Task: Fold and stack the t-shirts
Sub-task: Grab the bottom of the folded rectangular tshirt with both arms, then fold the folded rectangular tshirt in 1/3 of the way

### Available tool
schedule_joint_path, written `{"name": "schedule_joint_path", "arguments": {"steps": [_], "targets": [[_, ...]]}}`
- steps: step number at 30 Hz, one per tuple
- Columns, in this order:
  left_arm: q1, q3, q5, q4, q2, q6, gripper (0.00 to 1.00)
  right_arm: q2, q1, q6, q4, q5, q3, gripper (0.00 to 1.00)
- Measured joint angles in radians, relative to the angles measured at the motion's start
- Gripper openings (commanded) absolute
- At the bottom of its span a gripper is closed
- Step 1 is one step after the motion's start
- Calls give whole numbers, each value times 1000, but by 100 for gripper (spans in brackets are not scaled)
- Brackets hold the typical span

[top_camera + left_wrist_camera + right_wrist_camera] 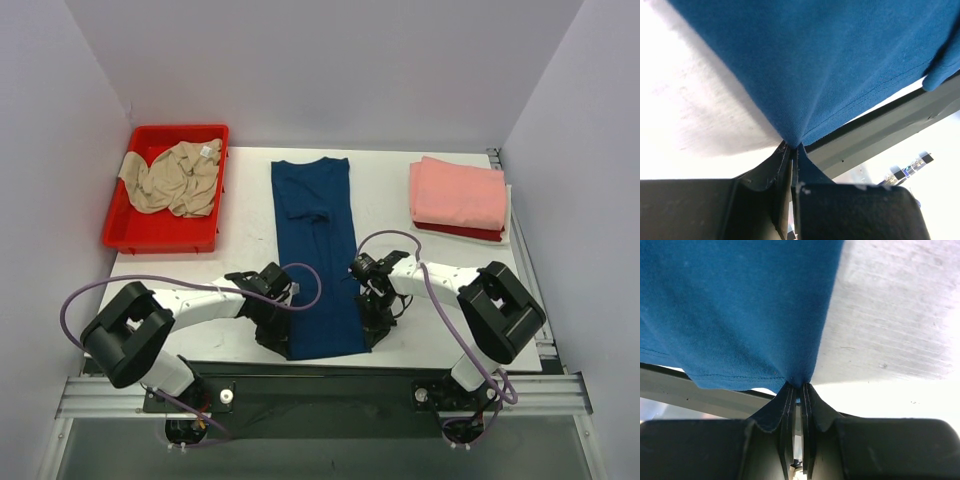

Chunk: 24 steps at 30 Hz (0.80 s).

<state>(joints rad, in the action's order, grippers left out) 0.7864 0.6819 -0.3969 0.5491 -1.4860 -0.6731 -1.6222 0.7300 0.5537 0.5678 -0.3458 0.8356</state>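
The navy blue t-shirt (315,250) lies folded into a long strip down the middle of the white table. My left gripper (280,335) is shut on its near left corner; in the left wrist view the blue cloth (840,65) bunches into the closed fingertips (785,152). My right gripper (375,328) is shut on its near right corner; the blue cloth (740,305) is pinched there too. A crumpled beige t-shirt (175,178) lies in the red bin. Folded salmon-pink t-shirt (458,193) sits on a red one (462,231) at the right.
The red bin (160,238) stands at the back left of the table (424,318). The table's near edge and a metal rail (330,385) run just below both grippers. White walls enclose three sides.
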Motion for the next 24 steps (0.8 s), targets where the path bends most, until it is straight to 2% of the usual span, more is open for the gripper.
{"name": "schedule_joint_path", "arguments": {"steps": [13,24], "targets": [[0,-46,5,-3,52,-24,3,13,-4,0,1,-4,-18,3],[0,-87,23,5,110,-50,5,13,-4,3,2,-19,-25,3]]}}
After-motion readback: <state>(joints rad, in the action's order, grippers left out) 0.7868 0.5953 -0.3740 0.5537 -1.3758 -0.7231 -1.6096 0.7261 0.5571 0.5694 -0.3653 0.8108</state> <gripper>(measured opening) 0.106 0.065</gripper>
